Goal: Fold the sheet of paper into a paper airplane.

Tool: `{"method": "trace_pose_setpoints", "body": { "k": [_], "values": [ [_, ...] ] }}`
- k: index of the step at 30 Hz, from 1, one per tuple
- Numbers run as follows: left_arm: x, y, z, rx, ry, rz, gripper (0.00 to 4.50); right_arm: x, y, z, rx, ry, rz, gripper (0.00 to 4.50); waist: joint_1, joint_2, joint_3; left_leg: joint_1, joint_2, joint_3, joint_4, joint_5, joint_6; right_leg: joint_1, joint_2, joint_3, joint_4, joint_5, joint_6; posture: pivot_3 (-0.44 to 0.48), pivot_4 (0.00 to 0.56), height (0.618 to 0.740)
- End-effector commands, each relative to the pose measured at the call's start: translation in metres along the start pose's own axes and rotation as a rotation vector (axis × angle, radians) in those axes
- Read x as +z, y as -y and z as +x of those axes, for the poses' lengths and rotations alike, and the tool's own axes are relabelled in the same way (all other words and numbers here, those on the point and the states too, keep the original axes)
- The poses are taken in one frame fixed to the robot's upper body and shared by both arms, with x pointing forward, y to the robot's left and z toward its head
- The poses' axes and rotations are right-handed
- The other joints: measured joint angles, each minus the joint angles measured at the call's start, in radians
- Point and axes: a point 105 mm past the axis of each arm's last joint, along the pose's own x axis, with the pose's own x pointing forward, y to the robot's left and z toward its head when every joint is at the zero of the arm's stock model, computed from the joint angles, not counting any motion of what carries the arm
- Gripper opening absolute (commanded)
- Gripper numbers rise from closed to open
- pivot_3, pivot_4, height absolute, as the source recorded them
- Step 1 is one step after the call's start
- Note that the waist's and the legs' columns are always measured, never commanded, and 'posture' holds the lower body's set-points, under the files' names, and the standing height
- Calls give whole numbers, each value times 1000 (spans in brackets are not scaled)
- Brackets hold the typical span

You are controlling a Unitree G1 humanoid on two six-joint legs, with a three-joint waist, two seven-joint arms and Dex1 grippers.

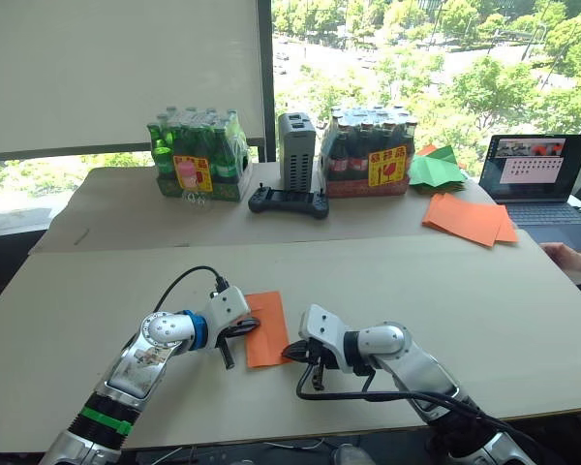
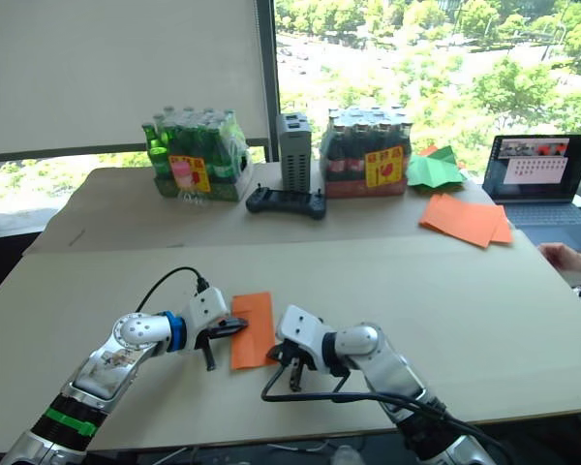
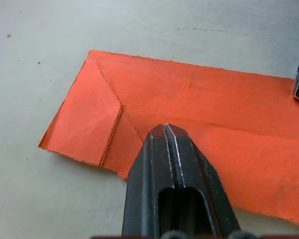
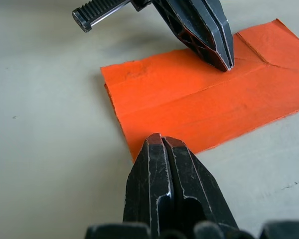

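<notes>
Paper (image 1: 267,327), folded into a narrow orange strip with one corner turned in, lies flat on the table (image 1: 445,291) between both arms. Left gripper (image 3: 165,130), fingers pressed together, presses its tip on the strip; right gripper (image 4: 161,141), likewise closed, touches the opposite edge, holding nothing.

A wide pale beige table (image 1: 465,291) carries a folded orange paper sheet (image 1: 266,327) near its front edge. Behind the sheet stand a green shrink-wrapped bottle pack (image 1: 198,155), a grey upright box (image 1: 295,150), a dark bottle pack (image 1: 367,153) and a black handheld controller (image 1: 288,201). Right of these lie green folded paper pieces (image 1: 436,170), a pile of plain orange sheets (image 1: 468,219) and what looks like an open dark laptop (image 1: 537,184).
</notes>
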Motion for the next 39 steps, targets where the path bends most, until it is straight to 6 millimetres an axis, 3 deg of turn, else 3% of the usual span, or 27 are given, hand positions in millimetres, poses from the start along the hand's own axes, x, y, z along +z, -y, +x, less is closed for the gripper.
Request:
{"method": "trace_pose_setpoints", "body": {
  "k": [1, 13, 17, 19, 21, 23, 26, 29, 33, 39],
  "values": [
    [-19, 9, 3, -37, -76, -21, 0, -35, -23, 5, 98, -128, 93, 16, 0, 0, 0, 0, 0, 0, 0, 0, 0, 0, 0, 0, 0, 0, 0, 0, 150, 723],
    [-17, 9, 5, -42, -66, -14, 0, -22, -21, 3, 88, -76, 78, 16, 1, 0, 0, 0, 0, 0, 0, 0, 0, 0, 0, 0, 0, 0, 0, 0, 150, 723],
    [-12, 9, 5, -39, -39, -9, 0, 2, -10, -6, 31, 37, 66, 16, 3, 0, 0, -1, 0, 0, 0, 0, 0, -1, 0, 0, 0, 0, 0, 0, 150, 723],
    [-7, 5, 1, -24, -17, -3, 0, 36, 1, -21, -22, 199, 58, 16, 4, -1, 1, -1, 0, 0, 0, 0, 0, -1, 0, 0, 0, 0, 0, 0, 150, 723],
    [1, -5, -10, 11, 22, -14, 0, 60, 13, -39, -102, 299, 62, 16, 4, -2, 4, -3, 0, 0, 0, 0, 0, -3, 0, 0, 0, 0, 0, 0, 150, 723],
    [9, -12, -23, 32, 60, -34, 0, 66, 16, -47, -137, 316, 69, 16, -1, -3, 7, -4, 0, -1, 0, 0, 0, -5, 0, 0, 0, 0, 0, 0, 150, 723],
    [21, -24, -45, 67, 118, -81, 0, 68, 18, -57, -186, 323, 83, 16, -2, -7, 13, -5, 1, -2, 0, 0, 0, -6, 0, -1, 0, 0, 0, 0, 150, 723],
    [17, -24, -53, 64, 105, -112, 0, 58, 21, -58, -227, 281, 98, 16, -1, -9, 14, -9, 1, -2, 0, 0, 0, -11, 0, -2, 0, 1, -2, 0, 150, 723],
    [8, -16, -45, 49, 92, -136, 0, 52, 24, -58, -264, 267, 114, 16, 1, -9, 15, -14, -2, 0, 0, 0, 0, -16, -2, 0, 0, 5, -8, 0, 150, 723],
    [24, -8, -22, 3, 168, -162, 0, 54, 29, -62, -302, 276, 130, 16, 11, -10, 15, -19, -2, -1, 2, 0, -1, -19, -2, -1, 0, 7, -10, 0, 150, 723]
  ]
}}
